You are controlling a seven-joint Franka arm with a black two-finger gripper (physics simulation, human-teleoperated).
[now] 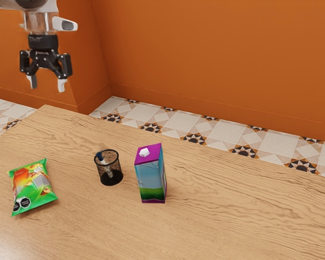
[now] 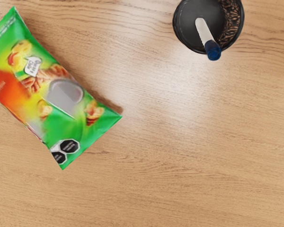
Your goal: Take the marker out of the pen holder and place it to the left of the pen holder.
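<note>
in the exterior view, the pen holder (image 1: 110, 177) is a round black cup with net sides and an open top. it stands upright on the wooden table (image 1: 233, 216). the marker (image 1: 100, 156) is inside it, leaning, with its blue end up by the rim. the carton (image 1: 150, 179) stands just beside the pen holder, on the exterior view's right. it is a tall box with a purple top, blue sides, green down low and a little white cap (image 1: 144, 152). i can't see what is in it. the snack bag (image 1: 32, 187) lies flat on the exterior view's left of the pen holder, with a gap between them. it is green, orange and yellow. the pincer (image 1: 47, 84) is up high, well apart from all these things. its two fingers are spread wide, with nothing in between.

in the wrist view, you look down into the pen holder. the marker is the one thing i can make out in it. it is a thin stick with a white body and a dark blue end. the white part tips across the inside, and the blue end pokes out over the rim. the snack bag has pictures of crunchy food on it. a purple bit of the carton shows too.
</note>
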